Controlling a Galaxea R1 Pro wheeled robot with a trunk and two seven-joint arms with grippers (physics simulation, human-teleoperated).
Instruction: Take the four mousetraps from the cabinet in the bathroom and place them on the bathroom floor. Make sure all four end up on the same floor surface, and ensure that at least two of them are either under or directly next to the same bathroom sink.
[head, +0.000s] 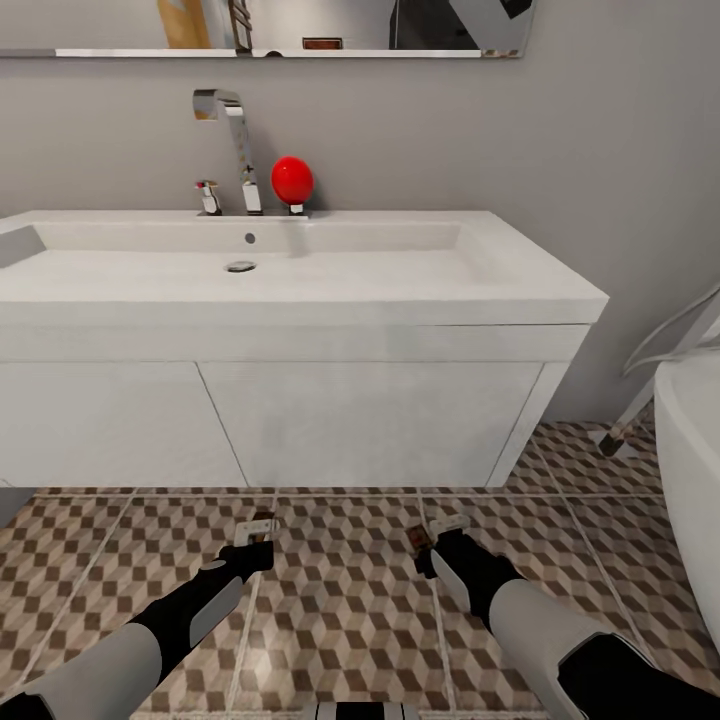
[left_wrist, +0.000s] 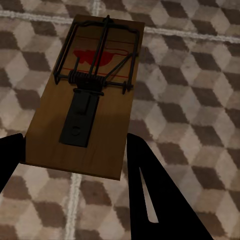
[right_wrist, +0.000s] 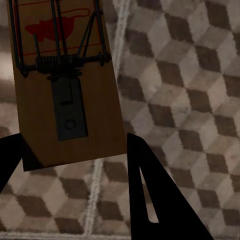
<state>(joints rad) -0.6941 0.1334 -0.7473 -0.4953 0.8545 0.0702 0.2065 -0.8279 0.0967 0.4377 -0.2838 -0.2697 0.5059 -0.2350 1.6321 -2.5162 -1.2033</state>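
In the head view both arms reach forward low over the bathroom floor (head: 340, 600), whose cube-patterned tiles run under a white wall-hung sink (head: 300, 270). The left pincer (head: 258, 530) sits at about 7 o'clock from the picture's middle, the right pincer (head: 432, 535) at about 5 o'clock, the two well apart and both just short of the sink's front.

Each pincer carries a trap. In the left wrist view the left pincer (left_wrist: 75, 160) has its two dark fingers closed on the near end of a mousetrap (left_wrist: 87, 95), one finger on either long side; the wood base, the black spring and bar, and a red mark on the far half all show, with the tiled floor behind it. In the right wrist view the right pincer (right_wrist: 75, 155) is clamped the same way on the near end of a second mousetrap (right_wrist: 65, 85), which stretches away towards 12 o'clock and is cut by the picture's edge. How high either trap hangs above the tiles is hard to judge; they seem clear of the floor.

On the sink's back ledge stand a chrome tap (head: 235, 150) and, just beside it at 3 o'clock, a red ball-shaped thing (head: 292, 180). A white tub rim (head: 690, 450) shows at the head view's 4 o'clock edge.
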